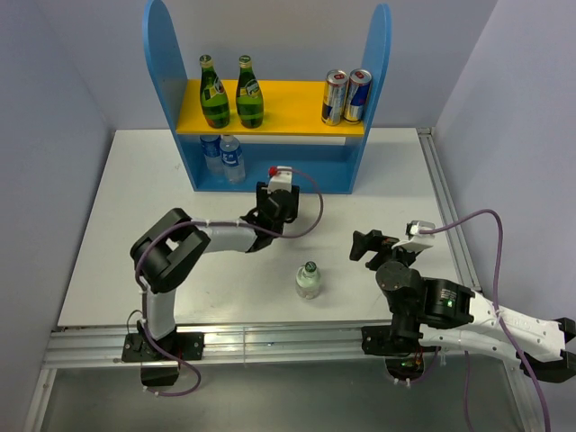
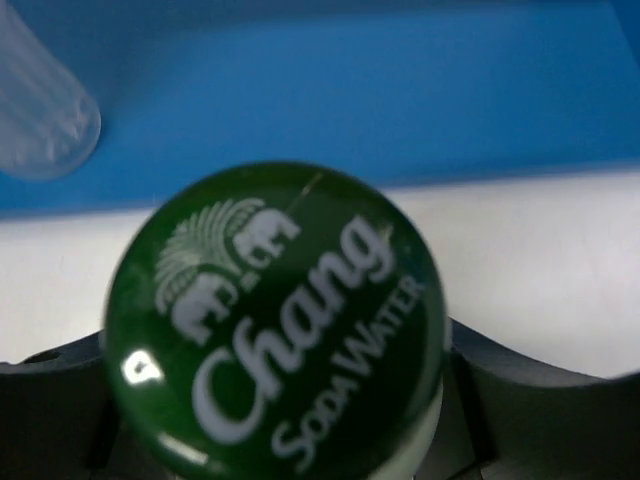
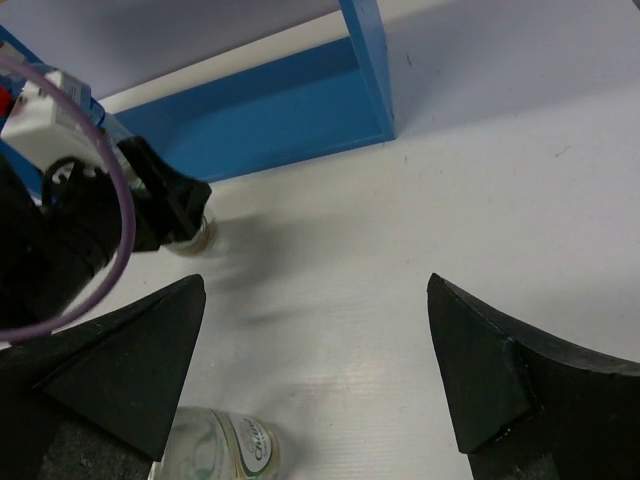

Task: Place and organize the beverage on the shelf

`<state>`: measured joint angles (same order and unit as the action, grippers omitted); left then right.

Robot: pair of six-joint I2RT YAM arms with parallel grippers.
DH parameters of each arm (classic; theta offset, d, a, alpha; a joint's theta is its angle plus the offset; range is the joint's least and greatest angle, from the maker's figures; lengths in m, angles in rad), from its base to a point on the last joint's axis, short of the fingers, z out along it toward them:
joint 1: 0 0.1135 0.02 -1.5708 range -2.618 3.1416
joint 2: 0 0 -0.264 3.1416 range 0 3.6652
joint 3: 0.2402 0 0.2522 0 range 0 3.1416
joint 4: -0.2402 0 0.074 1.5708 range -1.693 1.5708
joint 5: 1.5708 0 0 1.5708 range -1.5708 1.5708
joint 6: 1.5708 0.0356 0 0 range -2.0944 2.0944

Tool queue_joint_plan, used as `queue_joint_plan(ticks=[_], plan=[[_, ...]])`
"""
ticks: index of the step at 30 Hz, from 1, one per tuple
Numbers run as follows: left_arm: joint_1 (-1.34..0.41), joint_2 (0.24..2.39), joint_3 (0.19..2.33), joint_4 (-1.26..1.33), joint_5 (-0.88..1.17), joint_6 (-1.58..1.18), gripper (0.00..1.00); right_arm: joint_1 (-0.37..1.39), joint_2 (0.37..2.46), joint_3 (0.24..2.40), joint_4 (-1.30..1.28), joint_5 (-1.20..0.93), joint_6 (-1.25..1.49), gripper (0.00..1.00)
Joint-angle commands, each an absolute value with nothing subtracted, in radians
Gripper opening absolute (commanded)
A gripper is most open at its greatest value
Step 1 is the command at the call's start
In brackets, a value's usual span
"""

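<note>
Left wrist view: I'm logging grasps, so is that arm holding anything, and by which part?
A Chang soda water bottle, gripped by the left gripper, its jaws on the sides well below the green cap.

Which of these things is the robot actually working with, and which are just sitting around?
Part of the job:
- shelf
- two green bottles, two cans and two water bottles already on it
- soda water bottle gripped in the left jaws
- second soda water bottle standing on the table

Just there:
- purple cables
- metal rail along the near edge
</note>
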<state>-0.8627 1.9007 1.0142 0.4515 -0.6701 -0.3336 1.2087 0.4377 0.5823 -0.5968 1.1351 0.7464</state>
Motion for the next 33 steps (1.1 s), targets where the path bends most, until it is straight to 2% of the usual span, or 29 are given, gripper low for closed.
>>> queue_joint_plan(ticks=[1, 10, 17, 24, 31, 32, 33], plan=[[-0.816, 1.911, 1.185, 0.526, -0.62, -0.284, 0.0, 1.213, 0.42, 0.577, -0.575, 1.147, 0.75, 0.98], [-0.755, 2.052, 1.397, 0.477, -0.562, -0.285, 0.0, 1.212, 0.413, 0.572, -0.563, 1.135, 0.741, 0.99], [-0.716, 2.157, 1.472, 0.515, -0.541, -0.31, 0.0, 1.213, 0.422, 0.572, -0.555, 1.124, 0.733, 0.99], [-0.7, 2.192, 1.515, 0.564, -0.577, -0.31, 0.0, 1.213, 0.428, 0.569, -0.54, 1.115, 0.724, 0.99], [-0.69, 2.218, 1.552, 0.557, -0.525, -0.311, 0.0, 1.213, 0.442, 0.571, -0.534, 1.111, 0.718, 0.99], [-0.69, 2.224, 1.557, 0.552, -0.525, -0.314, 0.01, 1.213, 0.442, 0.568, -0.532, 1.111, 0.716, 0.99], [-0.689, 2.226, 1.563, 0.551, -0.52, -0.316, 0.06, 1.213, 0.442, 0.568, -0.532, 1.111, 0.715, 0.99]])
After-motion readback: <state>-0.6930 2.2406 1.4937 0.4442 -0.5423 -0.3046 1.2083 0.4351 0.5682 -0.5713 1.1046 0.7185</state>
